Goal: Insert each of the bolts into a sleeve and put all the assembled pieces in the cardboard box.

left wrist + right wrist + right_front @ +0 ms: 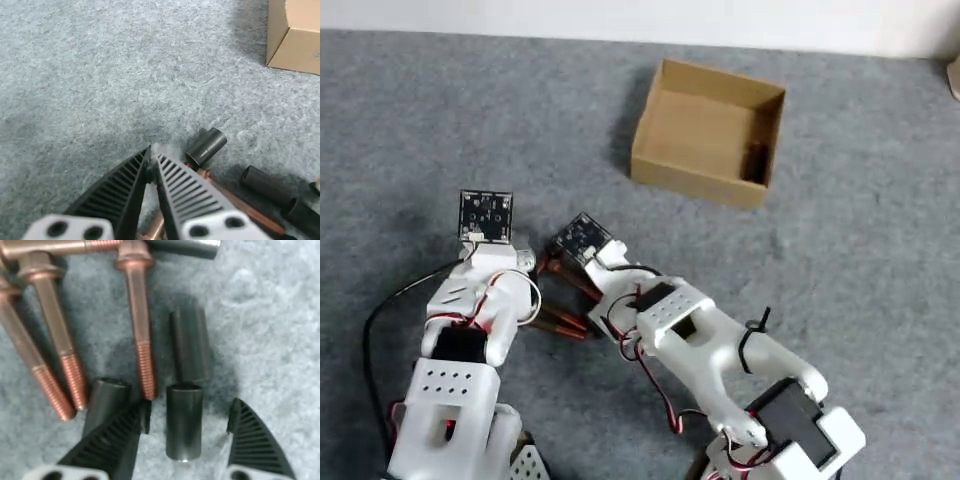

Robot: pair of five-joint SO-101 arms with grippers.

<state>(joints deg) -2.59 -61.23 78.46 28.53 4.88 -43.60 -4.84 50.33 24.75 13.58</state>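
Observation:
Several copper bolts [140, 325] and dark sleeves lie close together on the grey carpet. My right gripper [189, 416] is open, its fingers on either side of one lying sleeve [184, 427] without touching it. A second sleeve [190, 345] lies just beyond it, and a third [102, 400] is by the other finger. My left gripper [152, 152] is shut with nothing between its tips, low over the carpet next to a sleeve [206, 146] and a bolt [240, 205]. In the high view the bolts [560, 320] lie between the two arms.
The cardboard box [660, 170] stands open at the far middle of the carpet, with a dark piece [756, 160] in its right corner. The box corner [292, 35] also appears ahead of the left arm. Bare carpet spreads to the left and right.

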